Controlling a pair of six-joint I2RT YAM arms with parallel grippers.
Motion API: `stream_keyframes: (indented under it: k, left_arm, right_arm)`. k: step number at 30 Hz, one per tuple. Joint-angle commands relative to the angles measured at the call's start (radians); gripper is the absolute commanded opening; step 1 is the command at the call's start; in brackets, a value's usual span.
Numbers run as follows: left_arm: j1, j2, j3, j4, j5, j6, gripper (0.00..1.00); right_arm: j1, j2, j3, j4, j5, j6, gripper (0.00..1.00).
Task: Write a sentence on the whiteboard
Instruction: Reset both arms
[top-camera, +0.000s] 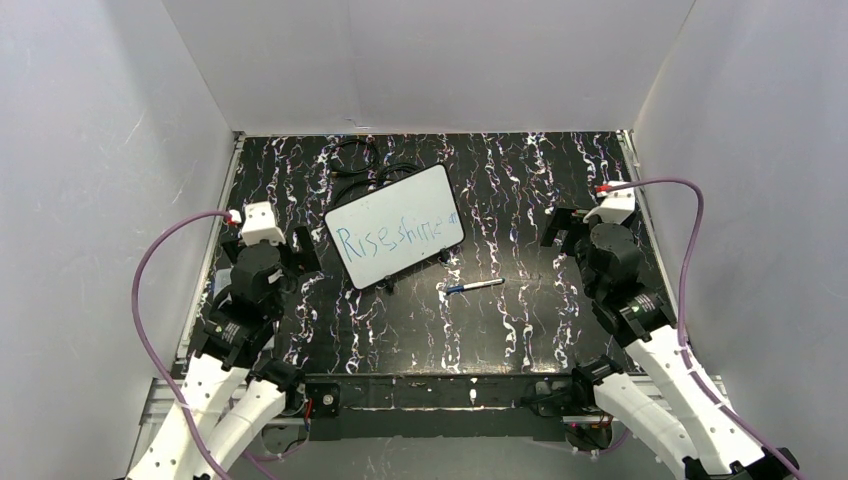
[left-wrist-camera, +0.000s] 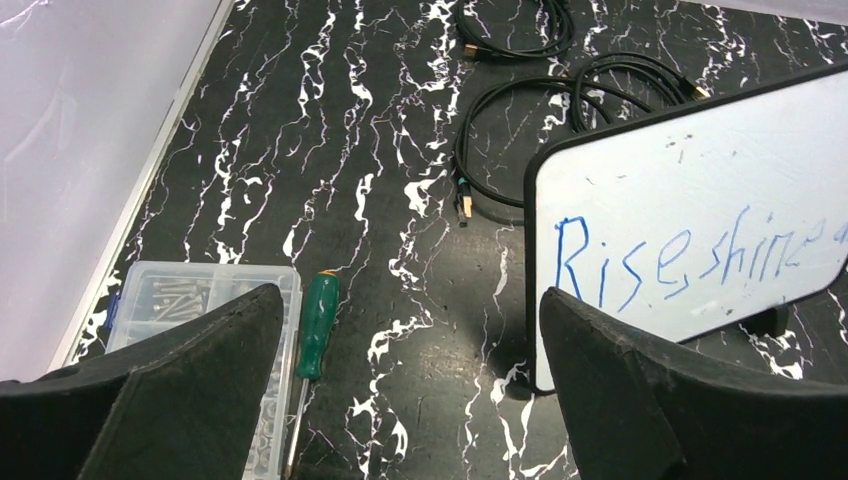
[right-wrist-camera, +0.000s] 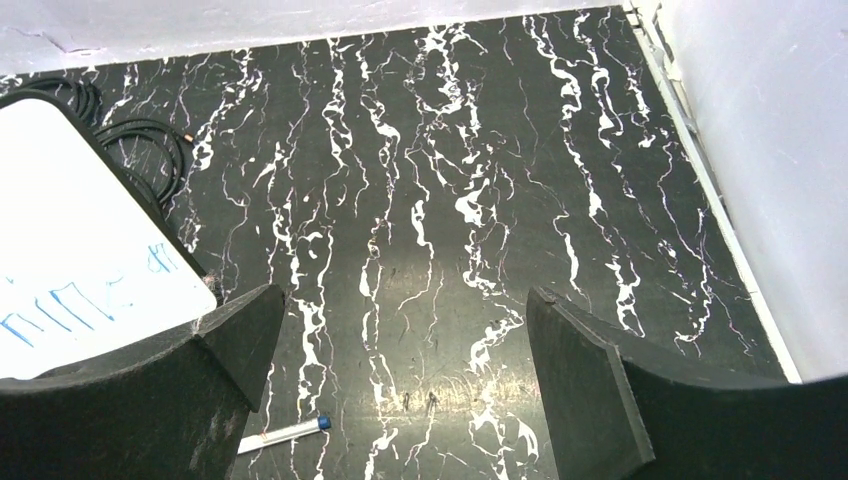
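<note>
left gripper (left-wrist-camera: 410, 325), right gripper (right-wrist-camera: 405, 315) hover (both agape)

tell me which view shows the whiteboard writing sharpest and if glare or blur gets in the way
Left wrist: sharpest, the sentence reads clearly on the whiteboard, no glare, though the board's right end is cropped. Top external: lettering small and soft but legible, light even. Right wrist: only the last strokes show at the left edge, with the right end effector dark across the bottom.

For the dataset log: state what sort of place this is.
Probably a lab robot work cell: white panel walls enclose a black marbled table, and a clear parts box and screwdriver lie on it.
</note>
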Motion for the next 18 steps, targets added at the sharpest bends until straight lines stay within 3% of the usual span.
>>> stream_keyframes:
  k: [1,6,9,18]
  left_arm:
    - [0.078,0.039,-0.011,0.038,0.075,-0.004,0.98]
    - [0.316,0.124,0.009,0.067,0.330,-0.068,0.98]
    - [0.438,0.136,0.004,0.083,0.392,-0.096,0.98]
    - [0.450,0.068,-0.021,0.100,0.332,-0.055,0.98]
  right_arm:
    - [-0.002,-0.029,-0.014,0.056,0.048,0.001,0.99]
    - [-0.002,-0.023,-0.034,0.088,-0.003,-0.008,0.99]
    - [-0.002,-0.016,-0.048,0.105,0.000,0.000,0.99]
    - [-0.003,-0.085,-0.119,0.219,-0.014,-0.040,0.99]
